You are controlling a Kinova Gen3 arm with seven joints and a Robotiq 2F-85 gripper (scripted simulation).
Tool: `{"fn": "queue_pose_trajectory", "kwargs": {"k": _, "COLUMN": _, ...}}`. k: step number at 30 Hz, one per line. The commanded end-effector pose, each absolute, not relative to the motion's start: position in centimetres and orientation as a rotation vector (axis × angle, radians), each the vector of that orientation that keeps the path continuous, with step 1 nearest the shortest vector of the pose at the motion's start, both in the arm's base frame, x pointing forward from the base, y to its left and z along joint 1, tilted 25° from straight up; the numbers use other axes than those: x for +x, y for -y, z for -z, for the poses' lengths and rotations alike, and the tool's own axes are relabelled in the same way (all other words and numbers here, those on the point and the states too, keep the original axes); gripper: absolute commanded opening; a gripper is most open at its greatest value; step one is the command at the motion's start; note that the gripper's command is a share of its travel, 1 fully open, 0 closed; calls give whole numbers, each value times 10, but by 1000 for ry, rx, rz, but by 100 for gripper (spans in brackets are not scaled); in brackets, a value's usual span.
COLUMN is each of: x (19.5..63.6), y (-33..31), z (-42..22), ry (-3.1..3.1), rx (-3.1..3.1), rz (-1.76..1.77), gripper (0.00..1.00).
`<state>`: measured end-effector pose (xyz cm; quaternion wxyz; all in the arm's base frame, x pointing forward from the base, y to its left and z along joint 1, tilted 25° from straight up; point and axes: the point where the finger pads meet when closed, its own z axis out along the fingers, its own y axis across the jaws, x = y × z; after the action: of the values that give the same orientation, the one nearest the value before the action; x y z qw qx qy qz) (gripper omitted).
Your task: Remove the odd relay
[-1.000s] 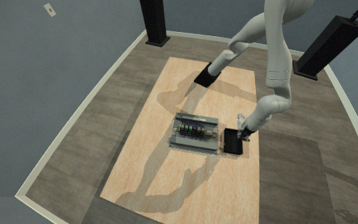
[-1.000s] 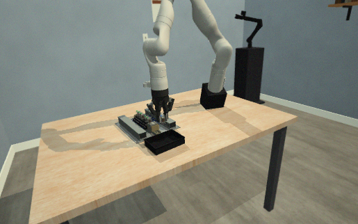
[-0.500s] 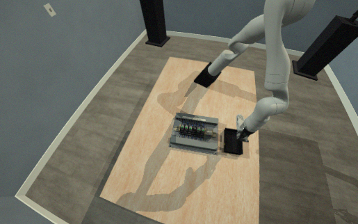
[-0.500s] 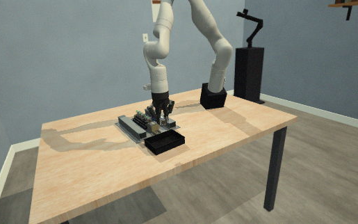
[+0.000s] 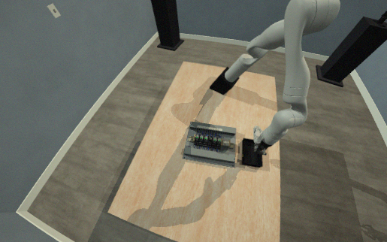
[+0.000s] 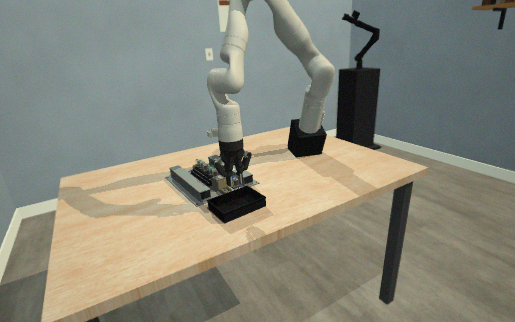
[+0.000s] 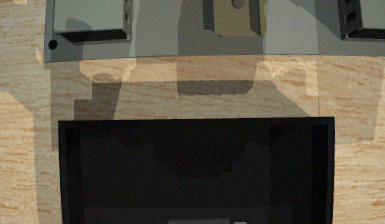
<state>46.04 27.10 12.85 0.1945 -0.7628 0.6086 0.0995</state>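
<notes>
The grey relay panel (image 5: 210, 143) lies flat on the wooden table with a row of relays (image 5: 206, 140) that have green buttons. The black parts tray (image 5: 252, 152) sits just right of it; in the exterior view the tray (image 6: 237, 203) is in front of the panel (image 6: 206, 179). My gripper (image 6: 234, 177) hangs over the tray's far edge and is shut on a relay, whose grey top shows at the bottom edge of the wrist view (image 7: 203, 220). The wrist view looks straight down into the tray (image 7: 195, 170), with the panel's edge (image 7: 193, 30) above it. The relay's button colour is hidden.
The arm's black base (image 5: 224, 83) stands at the far end of the table. Two black pedestals (image 5: 167, 23) (image 5: 354, 50) stand on the floor beyond the table. The table edge runs close to the right of the tray.
</notes>
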Motion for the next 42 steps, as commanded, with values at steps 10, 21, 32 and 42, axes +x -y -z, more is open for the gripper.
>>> {"fn": "queue_pose_trajectory", "kwargs": {"k": 10, "x": 463, "y": -282, "z": -104, "ry": -1706, "rx": -2137, "rz": -277, "gripper": 0}}
{"fn": "queue_pose_trajectory", "kwargs": {"k": 21, "x": 465, "y": -291, "z": -87, "ry": -1706, "rx": -2137, "rz": -277, "gripper": 0}}
{"fn": "queue_pose_trajectory", "kwargs": {"k": 32, "x": 467, "y": -297, "z": -73, "ry": -1706, "rx": -2137, "rz": -277, "gripper": 0}}
{"fn": "queue_pose_trajectory", "kwargs": {"k": 42, "x": 467, "y": -299, "z": -69, "ry": -1706, "rx": -2137, "rz": -277, "gripper": 0}}
